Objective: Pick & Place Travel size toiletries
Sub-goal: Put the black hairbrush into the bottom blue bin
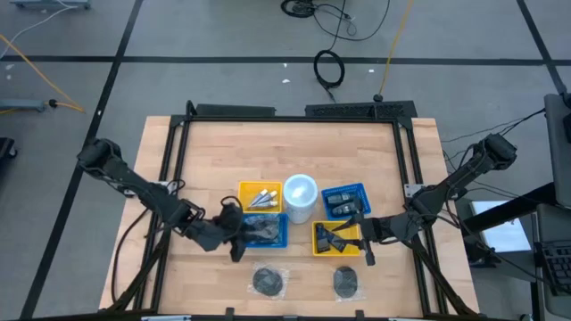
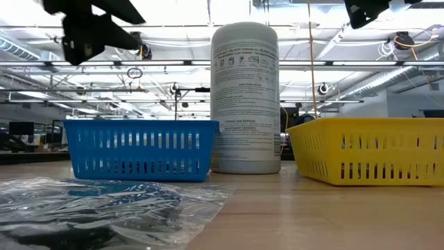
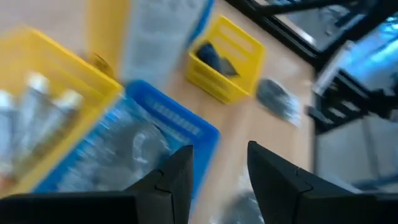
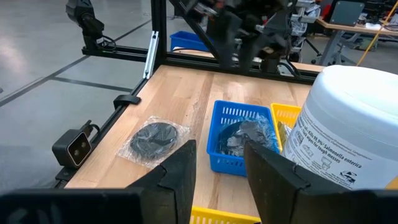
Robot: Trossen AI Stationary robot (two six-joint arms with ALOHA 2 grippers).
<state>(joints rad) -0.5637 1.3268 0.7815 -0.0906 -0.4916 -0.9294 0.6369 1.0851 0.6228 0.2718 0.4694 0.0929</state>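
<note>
Overhead, two wrapped dark rounds (image 1: pixel 268 281) — low view shows one.

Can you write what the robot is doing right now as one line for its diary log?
left claw: open, empty, above blue basket | right claw: open, empty, by yellow basket | wrapped rounds: on table

Blue basket (image 2: pixel 139 149), white tub (image 2: pixel 245 97), yellow basket (image 2: pixel 371 149), clear wrap (image 2: pixel 104 208) in front

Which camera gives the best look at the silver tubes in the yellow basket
The high view: the silver tubes lie fully exposed in the rear yellow basket. The left wrist view shows them blurred at its edge. The low view shows none of them, the right wrist view only a bit.
</note>
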